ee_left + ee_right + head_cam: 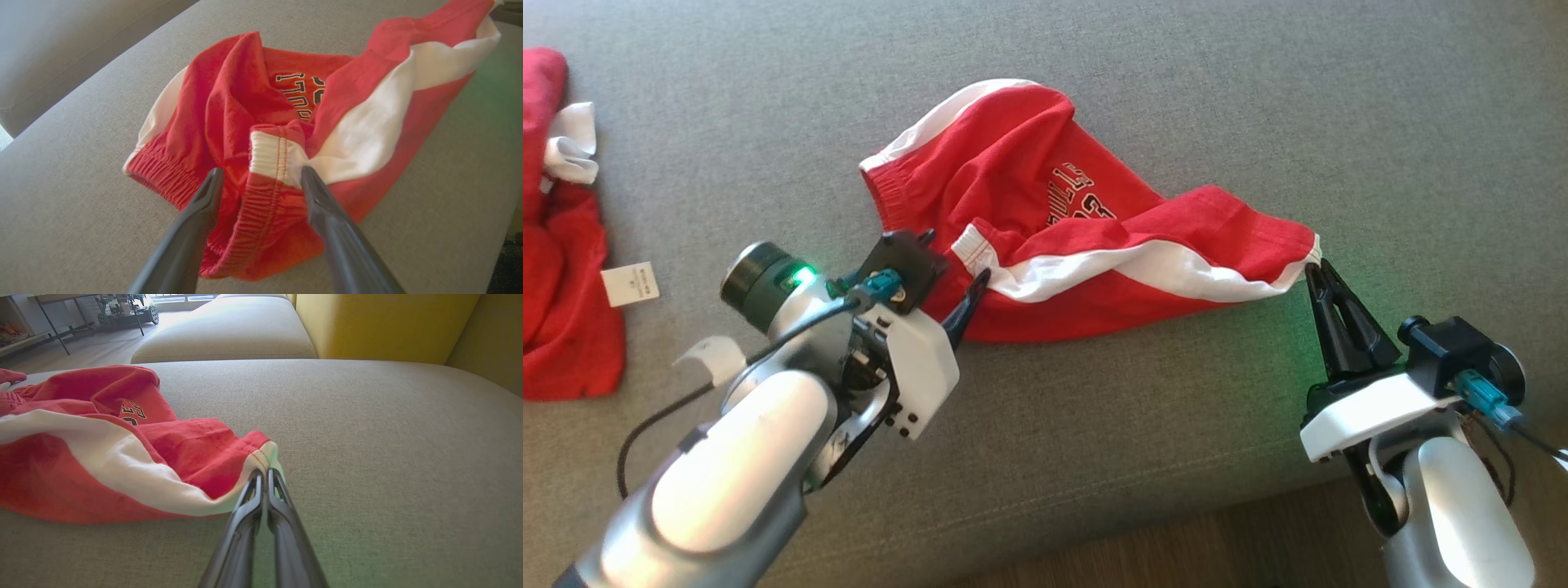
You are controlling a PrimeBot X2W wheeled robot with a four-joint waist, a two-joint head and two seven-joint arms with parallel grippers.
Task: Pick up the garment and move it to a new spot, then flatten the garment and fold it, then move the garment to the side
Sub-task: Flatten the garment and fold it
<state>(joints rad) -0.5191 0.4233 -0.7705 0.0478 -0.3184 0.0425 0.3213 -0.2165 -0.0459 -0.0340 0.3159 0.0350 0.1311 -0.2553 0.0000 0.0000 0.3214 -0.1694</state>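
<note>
Head view, nearest edge first: left hand (956, 257) sits lower left of centre, spread wide over the waistband end of the garment (1029, 204), closed on nothing. Left wrist view agrees: its two dark fingers (196, 212) stand either side of a bunched fold of elastic waistband (265, 212). Tips are touching or just above the cloth, can't tell which.

Right hand (1313, 265) is at right of frame, pressed together, pinching the hem corner of one leg at the end of the white stripe (1160, 273). In the right wrist view the right hand (264, 471) has the stitched hem corner nipped between its tips.

Garment is red shorts with a white side stripe and printed letters. It lies mid-frame on the grey sofa cushion (1258, 98), drawn out toward the right hand. The waistband end is crumpled and doubled over, not flat.

Handling, my read:
- **Feel:** light, soft, limp knit with no stiffness, so it will sag and fold on itself between grips. Not slippery, not fragile.
- **Risk:** the corner pinch is thin and could pull free under a hard tug.
- **Best holds:** the thick elastic waistband at the left and the sewn hem at the right, both bulkier than the plain cloth.
- **Next:** left hand likely needs the waistband corner, so the two hands can stretch the garment flat.

Further back, far left of frame: another red garment (564, 310) with a white label (631, 283), well apart.
</note>
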